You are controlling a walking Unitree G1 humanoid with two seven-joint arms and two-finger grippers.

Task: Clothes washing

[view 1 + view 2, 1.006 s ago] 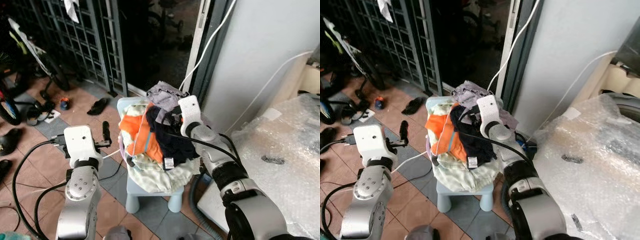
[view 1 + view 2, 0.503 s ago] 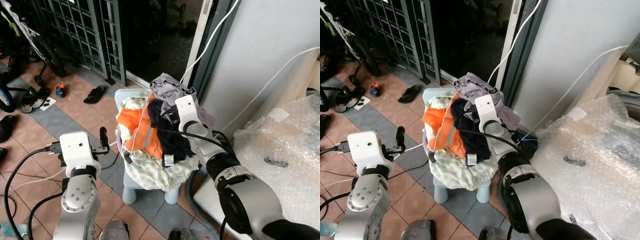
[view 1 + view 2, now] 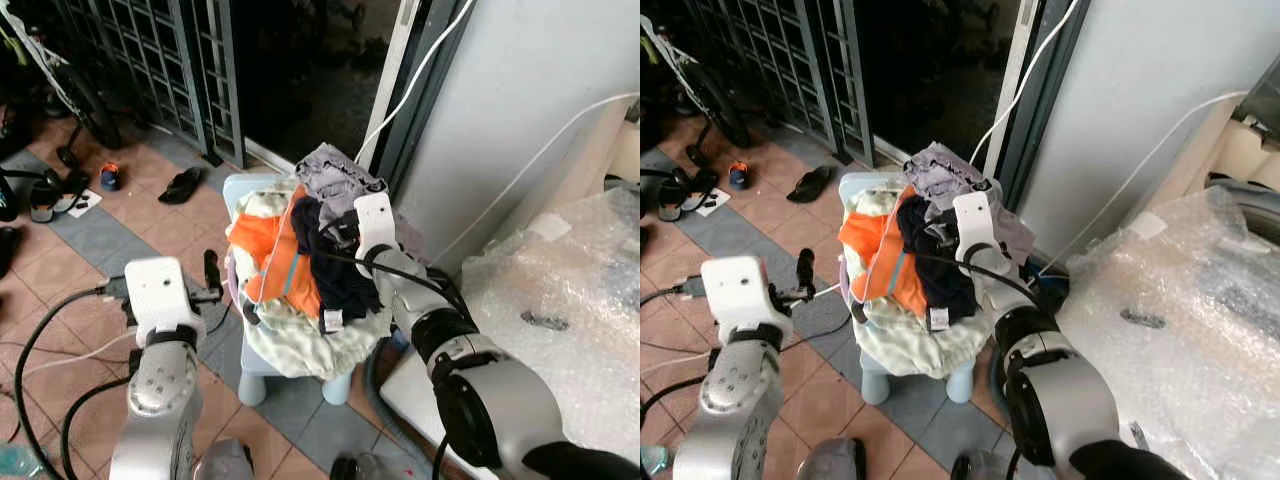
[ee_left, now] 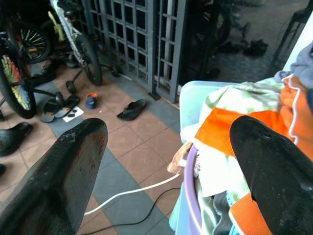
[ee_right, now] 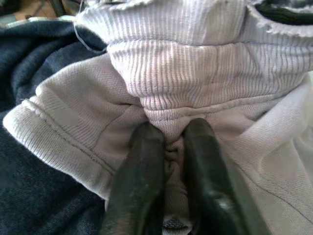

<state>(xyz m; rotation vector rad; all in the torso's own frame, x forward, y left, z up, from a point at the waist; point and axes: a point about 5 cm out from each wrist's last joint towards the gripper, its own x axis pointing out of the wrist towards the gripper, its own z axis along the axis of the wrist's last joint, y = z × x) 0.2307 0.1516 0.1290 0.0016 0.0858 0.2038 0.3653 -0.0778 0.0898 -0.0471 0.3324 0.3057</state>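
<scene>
Floor clutter: terracotta and grey tiles, with a black sandal [image 3: 186, 184] lying far left near the metal gate [image 3: 160, 60], more shoes [image 3: 55, 193] further left, and a bicycle [image 4: 22, 63] parked by the gate bars.
Cables: a white cable [image 4: 129, 193] and a black one snake across the tiles right beside the stool, and another white cord [image 3: 415, 75] runs up the door frame behind the pile.
Right side: a big thing wrapped in bubble wrap [image 3: 560, 300] sits close to the right of the stool, against the white wall [image 3: 520, 100].
Stool: small light blue plastic stool [image 3: 262, 372], pretty much buried under laundry.
Basket: a purple rim [image 4: 190, 181] pokes out from under the clothes on the stool, can't see much more of it.
Clothes pile: heaped high. Orange garment [image 3: 272, 250] on the left face, dark navy piece [image 3: 335, 270] in the middle, pale green fabric [image 3: 310, 345] hanging at the near side, grey ribbed garment [image 3: 335, 180] on top at the far side.
Right gripper [image 5: 166, 147]: buried in the top of the pile, fingers pinched nearly together with a fold of the grey ribbed garment squeezed between them.
Left gripper [image 4: 166, 161]: hovering just left of the pile, fingers spread wide, nothing in them, not touching the clothes.
</scene>
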